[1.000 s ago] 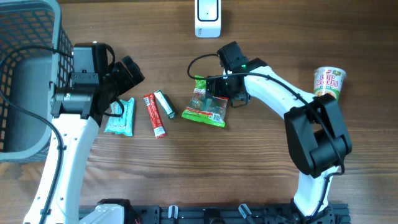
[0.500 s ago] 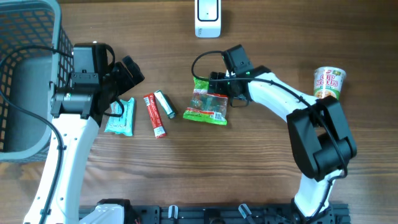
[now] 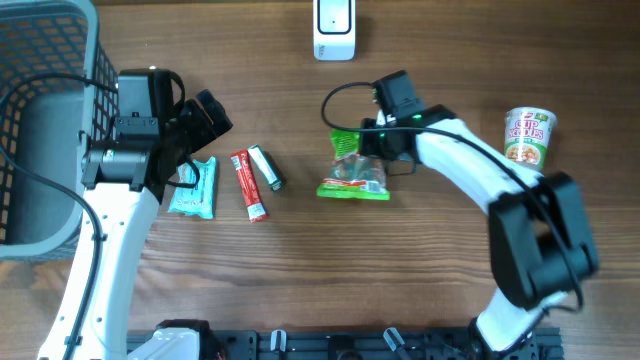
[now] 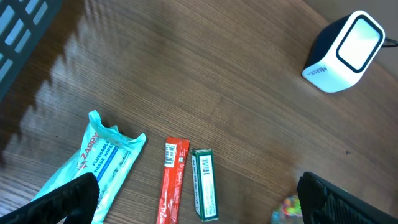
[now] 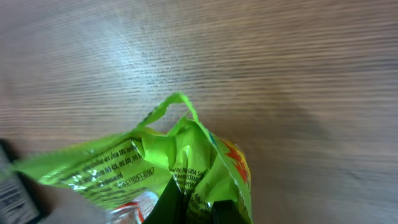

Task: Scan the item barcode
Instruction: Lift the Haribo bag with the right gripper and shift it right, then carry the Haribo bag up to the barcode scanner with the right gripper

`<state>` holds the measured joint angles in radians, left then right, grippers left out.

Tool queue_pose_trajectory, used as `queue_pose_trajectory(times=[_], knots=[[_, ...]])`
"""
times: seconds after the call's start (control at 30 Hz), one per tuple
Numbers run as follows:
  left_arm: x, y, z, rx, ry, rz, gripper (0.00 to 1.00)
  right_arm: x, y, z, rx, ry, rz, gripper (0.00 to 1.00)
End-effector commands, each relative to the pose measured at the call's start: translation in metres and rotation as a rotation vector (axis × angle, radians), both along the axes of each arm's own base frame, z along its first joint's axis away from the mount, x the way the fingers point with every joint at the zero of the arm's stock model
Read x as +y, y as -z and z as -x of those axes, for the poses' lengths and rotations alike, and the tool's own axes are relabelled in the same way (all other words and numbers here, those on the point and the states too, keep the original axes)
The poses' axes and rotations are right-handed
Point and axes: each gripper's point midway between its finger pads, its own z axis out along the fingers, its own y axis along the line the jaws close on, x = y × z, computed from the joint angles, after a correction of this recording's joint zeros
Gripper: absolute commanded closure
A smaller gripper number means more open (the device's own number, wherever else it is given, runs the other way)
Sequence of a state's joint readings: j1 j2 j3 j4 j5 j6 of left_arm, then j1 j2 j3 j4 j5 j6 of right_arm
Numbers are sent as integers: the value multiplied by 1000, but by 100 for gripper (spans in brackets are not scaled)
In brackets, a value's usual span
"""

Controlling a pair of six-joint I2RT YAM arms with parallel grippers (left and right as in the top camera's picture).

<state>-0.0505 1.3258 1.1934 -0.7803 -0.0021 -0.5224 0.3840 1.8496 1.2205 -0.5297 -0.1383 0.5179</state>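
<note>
The item is a green snack bag (image 3: 355, 176) lying in the middle of the table, below the white barcode scanner (image 3: 334, 26). My right gripper (image 3: 364, 148) is shut on the bag's crumpled top edge. In the right wrist view the green film (image 5: 155, 158) bunches between the two dark fingers of that gripper (image 5: 196, 208). My left gripper (image 3: 197, 140) hangs open at the left, above a teal tissue pack (image 3: 192, 188). In the left wrist view the left gripper (image 4: 202, 202) has nothing between its fingers, and the scanner (image 4: 344, 51) shows at the upper right.
A red stick pack (image 3: 249, 185) and a small green-and-black box (image 3: 266, 167) lie next to the tissue pack. A cup of noodles (image 3: 527, 135) stands at the right. A grey mesh basket (image 3: 40, 120) fills the left edge.
My right gripper has shut on the bag's top edge and moved right, pulling the bag with it. The left arm has not moved.
</note>
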Motion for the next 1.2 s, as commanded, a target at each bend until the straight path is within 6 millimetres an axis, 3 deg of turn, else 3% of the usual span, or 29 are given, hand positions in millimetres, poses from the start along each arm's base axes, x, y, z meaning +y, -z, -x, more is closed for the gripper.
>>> queue_pose_trajectory(times=[0.0,0.2,0.37,0.53,0.67,0.9,1.0,1.17], knots=[[0,-5,-2,-14,-7,10,0,8,-61,7,-70,-50,-141,96],[0,-5,-2,-14,-7,10,0,15,-83,35,4,-87,-241,96],[0,-5,-2,-14,-7,10,0,14,-81,47,137,102,-300,96],[0,-5,-2,-14,-7,10,0,26,-95,55,241,231,-430,96],[0,-5,-2,-14,-7,10,0,16,-113,54,197,316,-430,96],[0,-5,-2,-14,-7,10,0,-17,-160,70,107,562,-446,96],[0,-5,-2,-14,-7,10,0,-18,-174,75,80,569,-477,96],[0,-5,-2,-14,-7,10,0,-5,-177,83,99,548,-496,96]])
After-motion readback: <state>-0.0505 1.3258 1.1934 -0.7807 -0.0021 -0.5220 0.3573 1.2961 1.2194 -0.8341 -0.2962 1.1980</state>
